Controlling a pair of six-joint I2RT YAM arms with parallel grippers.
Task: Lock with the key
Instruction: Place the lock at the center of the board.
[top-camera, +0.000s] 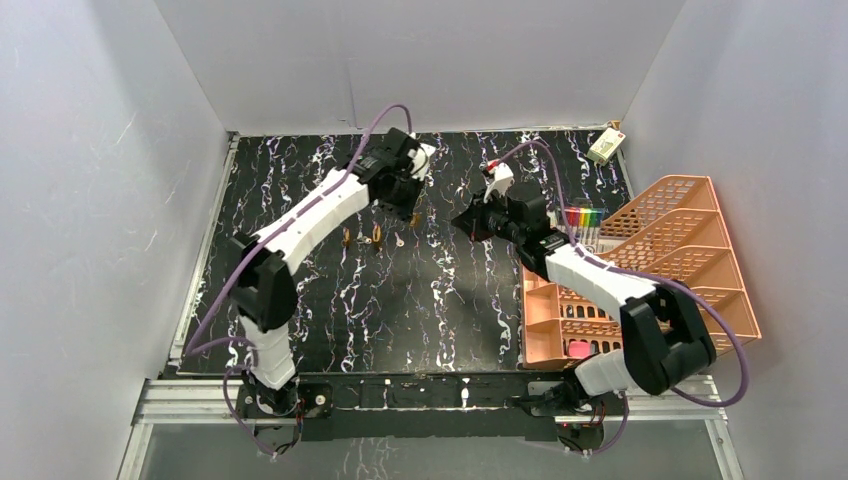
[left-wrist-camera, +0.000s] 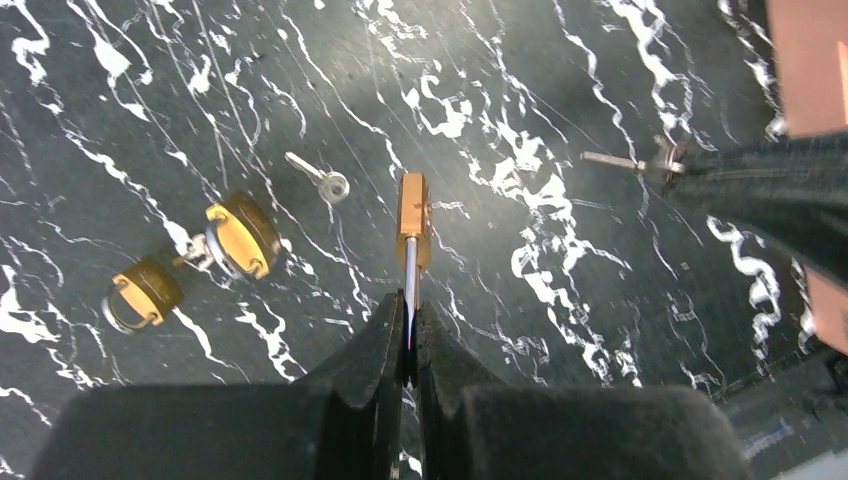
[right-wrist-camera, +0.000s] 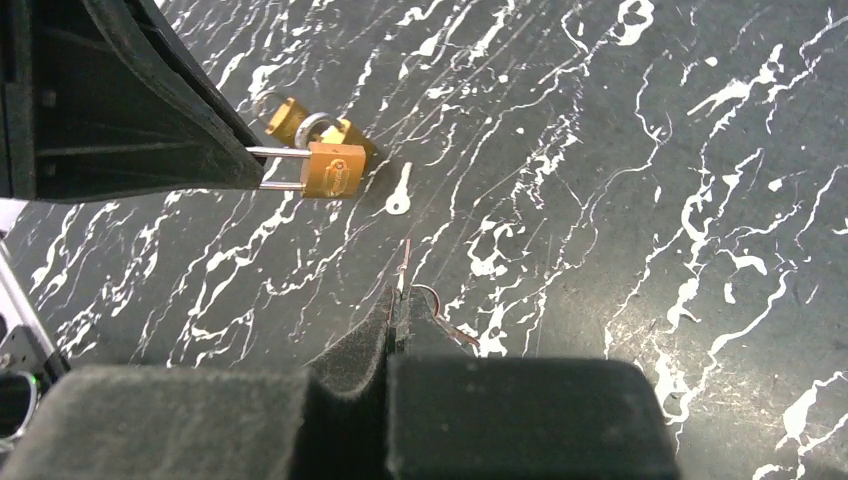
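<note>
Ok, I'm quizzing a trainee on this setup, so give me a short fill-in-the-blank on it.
1. The left gripper holds a padlock by its ____.
2. The right gripper pinches a ____.
3. ____ more padlocks lie on the table near a loose key.
Missing: shackle; key; two.

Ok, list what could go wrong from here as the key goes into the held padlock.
The left gripper pinches the padlock only by its thin shackle; a push from the key could swing the body.
The right gripper holds the key by a narrow pinch, apart from the padlock; a misaimed approach may skid off.
A dropped piece could land among the spare padlocks and loose key on the table.
</note>
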